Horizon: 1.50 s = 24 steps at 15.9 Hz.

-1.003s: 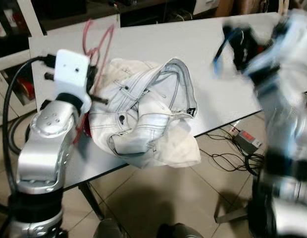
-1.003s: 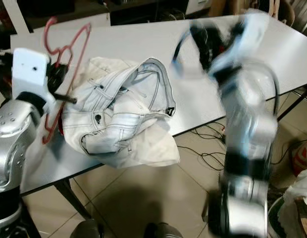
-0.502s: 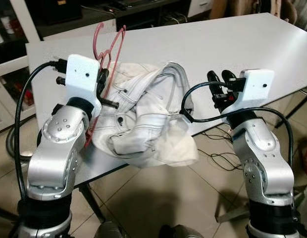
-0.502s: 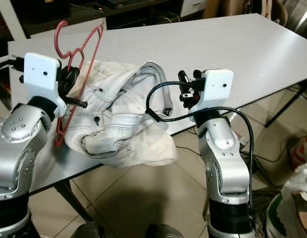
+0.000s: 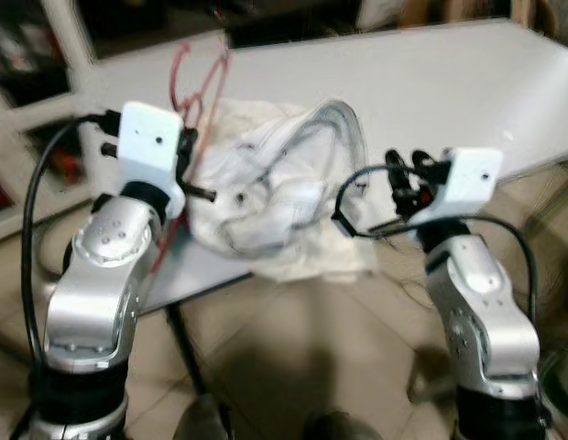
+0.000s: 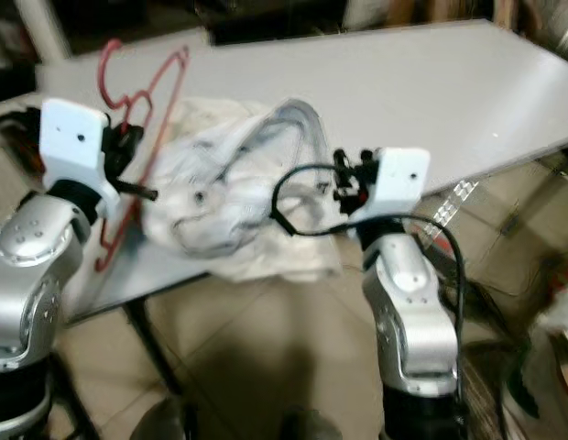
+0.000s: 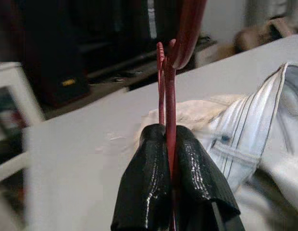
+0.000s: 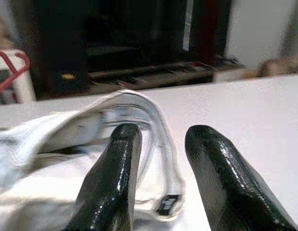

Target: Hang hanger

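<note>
Gripping a thin red wire hanger (image 7: 170, 91) between its two black fingers (image 7: 148, 183), the left claw (image 7: 168, 144) is closed tight on the wire, holding it upright above the near-left part of the pale grey bench (image 5: 421, 82). The hanger's hook (image 6: 114, 60) rises above the claw. Just beside it lies a crumpled heap of white denim clothing (image 5: 284, 197), draped over the bench's near edge. The right claw (image 8: 161, 144) hovers near the clothing with its fingers parted, holding nothing.
</note>
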Tool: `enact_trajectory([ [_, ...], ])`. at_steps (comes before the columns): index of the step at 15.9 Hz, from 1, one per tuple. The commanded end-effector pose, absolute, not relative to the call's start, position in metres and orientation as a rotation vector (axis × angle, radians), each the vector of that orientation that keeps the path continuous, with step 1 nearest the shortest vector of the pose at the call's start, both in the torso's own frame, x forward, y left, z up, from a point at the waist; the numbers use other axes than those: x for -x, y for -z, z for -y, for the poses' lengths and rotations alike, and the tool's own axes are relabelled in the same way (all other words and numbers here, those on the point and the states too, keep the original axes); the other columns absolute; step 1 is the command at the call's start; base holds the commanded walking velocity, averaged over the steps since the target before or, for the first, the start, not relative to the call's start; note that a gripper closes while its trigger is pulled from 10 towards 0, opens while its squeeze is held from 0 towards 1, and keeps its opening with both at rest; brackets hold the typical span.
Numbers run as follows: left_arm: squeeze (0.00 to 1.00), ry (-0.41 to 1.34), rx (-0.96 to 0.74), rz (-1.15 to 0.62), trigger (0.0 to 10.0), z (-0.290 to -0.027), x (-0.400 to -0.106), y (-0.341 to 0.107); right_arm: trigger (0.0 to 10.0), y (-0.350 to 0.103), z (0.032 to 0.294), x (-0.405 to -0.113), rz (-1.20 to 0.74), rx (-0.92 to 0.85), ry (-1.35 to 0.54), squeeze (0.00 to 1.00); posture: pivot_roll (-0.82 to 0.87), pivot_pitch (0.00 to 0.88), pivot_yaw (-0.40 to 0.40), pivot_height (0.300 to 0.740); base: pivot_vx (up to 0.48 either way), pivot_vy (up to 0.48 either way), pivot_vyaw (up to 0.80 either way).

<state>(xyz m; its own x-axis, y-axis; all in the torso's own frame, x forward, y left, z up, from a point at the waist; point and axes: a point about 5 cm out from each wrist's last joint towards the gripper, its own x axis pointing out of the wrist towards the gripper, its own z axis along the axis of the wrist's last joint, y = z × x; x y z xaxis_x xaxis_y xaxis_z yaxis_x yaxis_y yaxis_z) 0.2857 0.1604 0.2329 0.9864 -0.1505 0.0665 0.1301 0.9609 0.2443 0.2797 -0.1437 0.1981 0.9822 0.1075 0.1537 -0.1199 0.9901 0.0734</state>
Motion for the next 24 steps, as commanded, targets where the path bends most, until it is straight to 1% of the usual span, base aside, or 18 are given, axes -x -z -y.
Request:
enact_trajectory([
  [1,0.00,0.172,-0.246,0.083,10.0,-0.155,-0.286,-0.233,10.0,-0.198,0.148,-0.277,0.140,-0.072,-0.089,0.00,0.00,0.049,-0.032,0.740,-0.259,0.000,0.00],
  [6,0.00,0.193,-0.219,0.059,10.0,-0.151,-0.282,-0.216,10.0,-0.181,0.159,-0.263,0.082,-0.044,-0.052,0.00,-0.03,0.057,-0.034,0.740,-0.202,0.000,0.00],
  [7,0.00,0.199,-0.222,0.063,10.0,-0.151,-0.280,-0.213,10.0,-0.178,0.159,-0.261,0.072,-0.042,-0.048,0.00,-0.03,0.057,-0.034,0.740,0.000,0.000,0.00],
  [8,0.00,0.242,-0.203,0.096,10.0,-0.146,-0.274,-0.209,10.0,-0.170,0.158,-0.257,0.043,-0.036,-0.051,0.00,-0.03,0.058,-0.039,0.740,0.000,0.000,0.00],
  [9,0.00,0.235,-0.173,0.081,10.0,-0.147,-0.272,-0.203,10.0,-0.166,0.157,-0.256,0.029,-0.027,-0.050,0.00,-0.03,0.058,-0.040,0.740,0.000,0.000,0.00],
  [10,0.00,0.189,-0.162,0.055,10.0,-0.152,-0.271,-0.188,10.0,-0.159,0.156,-0.256,0.004,-0.031,-0.042,0.00,-0.03,0.060,-0.046,0.740,0.000,0.000,0.00],
  [11,0.00,0.153,-0.218,0.012,10.0,-0.159,-0.266,-0.174,10.0,-0.156,0.155,-0.256,-0.011,-0.043,-0.035,0.00,-0.03,0.066,-0.055,0.740,0.000,0.000,0.00],
  [12,0.00,0.151,-0.225,-0.015,10.0,-0.160,-0.263,-0.169,10.0,-0.152,0.154,-0.256,-0.028,-0.073,-0.034,0.00,-0.03,0.069,-0.061,0.740,0.000,0.000,0.00],
  [15,0.00,0.159,-0.159,0.015,10.0,-0.156,-0.264,-0.182,10.0,-0.143,0.153,-0.256,-0.052,-0.046,-0.047,0.00,-0.01,0.081,-0.085,0.740,0.000,0.000,-0.80],
  [17,0.00,0.116,-0.103,-0.008,10.0,-0.162,-0.264,-0.180,10.0,-0.146,0.152,-0.260,-0.031,-0.043,-0.069,0.00,-0.01,0.084,-0.088,0.740,0.000,0.000,-0.80],
  [18,0.00,0.091,-0.131,-0.001,10.0,-0.166,-0.263,-0.179,10.0,-0.147,0.154,-0.261,-0.020,-0.037,-0.066,0.00,-0.01,0.085,-0.086,0.740,0.000,0.000,-0.80],
  [19,0.00,0.080,-0.164,0.025,10.0,-0.167,-0.265,-0.183,10.0,-0.148,0.157,-0.260,-0.022,-0.042,-0.055,0.00,-0.01,0.095,-0.079,0.740,0.000,0.000,-0.80],
  [20,0.00,0.061,-0.157,0.026,10.0,-0.166,-0.271,-0.182,10.0,-0.148,0.161,-0.259,-0.012,-0.035,-0.049,0.00,-0.02,0.080,-0.043,0.740,0.000,0.000,-0.80],
  [21,0.00,0.037,-0.217,0.023,10.0,-0.164,-0.277,-0.179,10.0,-0.149,0.166,-0.258,0.006,-0.025,-0.024,0.00,-0.03,0.058,-0.010,0.740,0.000,0.000,-0.80],
  [22,0.00,0.071,-0.247,0.034,10.0,-0.158,-0.282,-0.183,10.0,-0.153,0.171,-0.260,0.025,-0.028,-0.010,0.00,-0.04,0.081,-0.011,0.740,0.000,0.000,-0.80],
  [24,0.00,0.191,-0.253,0.063,10.0,-0.151,-0.295,-0.187,10.0,-0.141,0.174,-0.262,0.011,-0.063,0.065,0.00,-0.03,0.050,-0.001,0.740,0.000,0.000,-0.80],
])
